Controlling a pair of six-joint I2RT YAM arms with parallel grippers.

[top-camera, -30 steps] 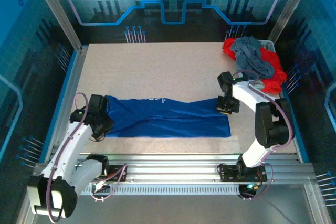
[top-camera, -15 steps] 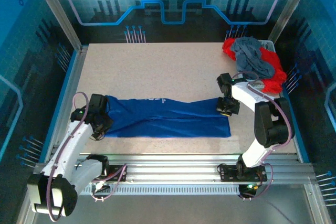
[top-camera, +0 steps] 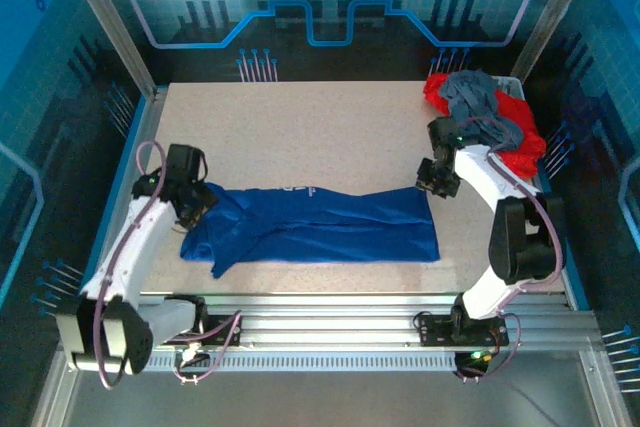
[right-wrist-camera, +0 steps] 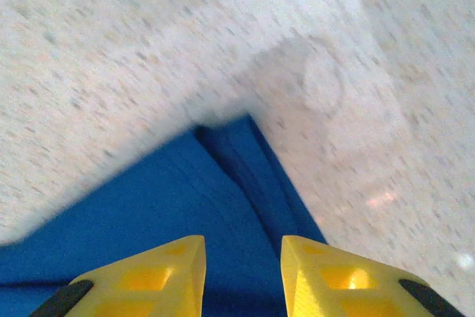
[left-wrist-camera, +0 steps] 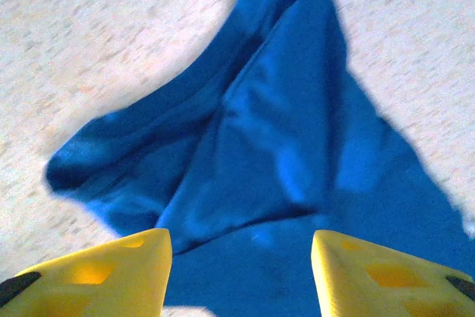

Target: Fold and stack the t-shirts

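Observation:
A royal-blue t-shirt (top-camera: 315, 227) lies folded into a long band across the near half of the table, a strip of white print showing on its top edge. My left gripper (top-camera: 195, 199) hovers over its rumpled left end (left-wrist-camera: 245, 146), yellow fingers (left-wrist-camera: 111, 269) apart with nothing between them. My right gripper (top-camera: 437, 185) hangs just past the band's upper right corner (right-wrist-camera: 223, 183), fingers (right-wrist-camera: 334, 276) apart above the cloth and holding nothing. A slate-grey tee (top-camera: 478, 105) lies heaped on red tees (top-camera: 515, 137) at the far right.
The speckled tabletop (top-camera: 300, 137) stretches bare behind the blue band. Metal frame rails (top-camera: 340, 312) run along the near edge, with upright posts at the far corners. The heap of tees sits close behind my right arm.
Both grippers let go of the blue t-shirt's ends and lifted back toward the far side. The shirt's left end dropped and now lies rumpled, with a flap trailing toward the near edge.

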